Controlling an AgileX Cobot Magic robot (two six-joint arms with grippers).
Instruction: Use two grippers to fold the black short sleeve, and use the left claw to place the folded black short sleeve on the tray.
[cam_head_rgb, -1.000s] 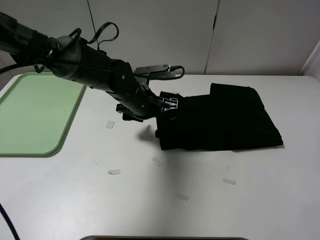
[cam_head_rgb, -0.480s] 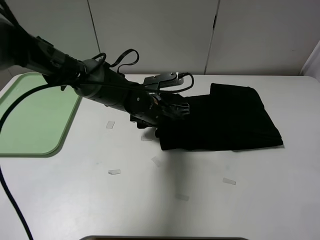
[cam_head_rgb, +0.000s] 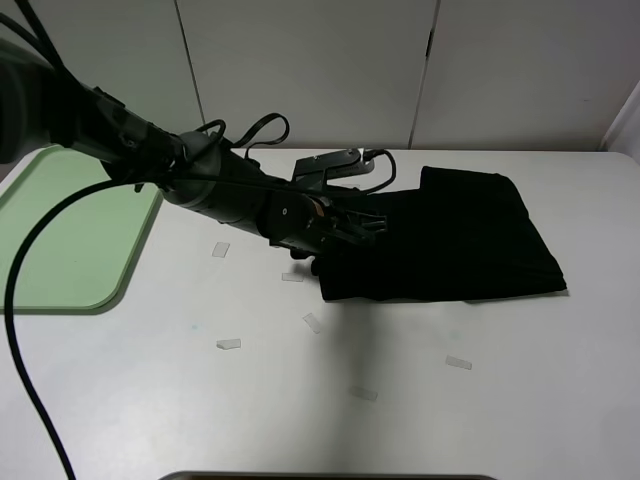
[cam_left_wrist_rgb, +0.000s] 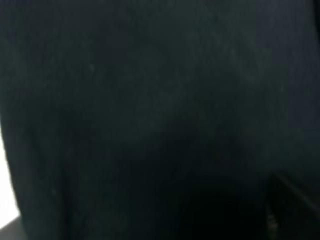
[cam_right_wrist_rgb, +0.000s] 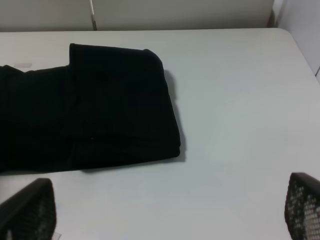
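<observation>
left fingers (cam_head_rgb: 358, 224) at black short sleeve (cam_head_rgb: 450, 240) edge, tray (cam_head_rgb: 70, 250) apart

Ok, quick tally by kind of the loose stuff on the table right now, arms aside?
black short sleeve: 1
tray: 1
pale scraps: 7
Total: 9
</observation>
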